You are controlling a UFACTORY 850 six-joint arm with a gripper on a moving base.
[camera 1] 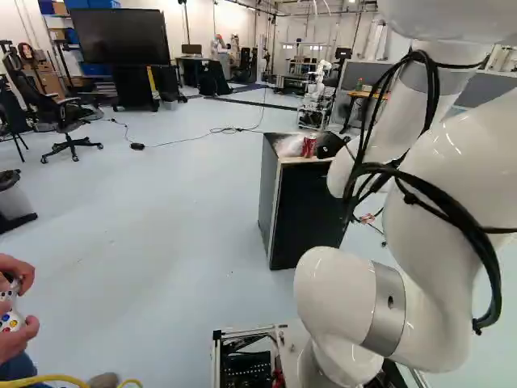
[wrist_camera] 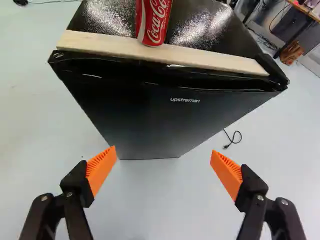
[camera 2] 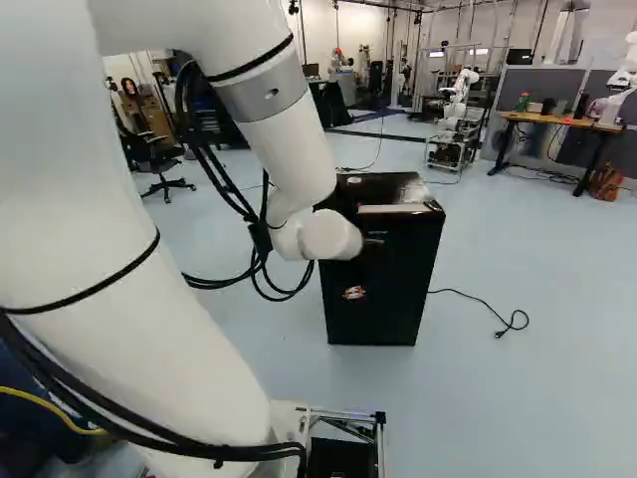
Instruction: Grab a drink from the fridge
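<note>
left base: claw (camera 1: 329, 145) right of centre, by red can (camera 1: 308, 145) on fridge (camera 1: 308, 214) | right base: fridge mid-frame, black cable (camera 2: 513, 321) right of it (loopy end) | wrist: claw fingers apart, can upright ahead

Base views behind, fridge (camera 2: 386, 299) shared — wrist (nearer)

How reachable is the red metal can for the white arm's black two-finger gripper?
Probably yes: the gripper is open, nothing shows between it and the can, upright on the black fridge.
</note>
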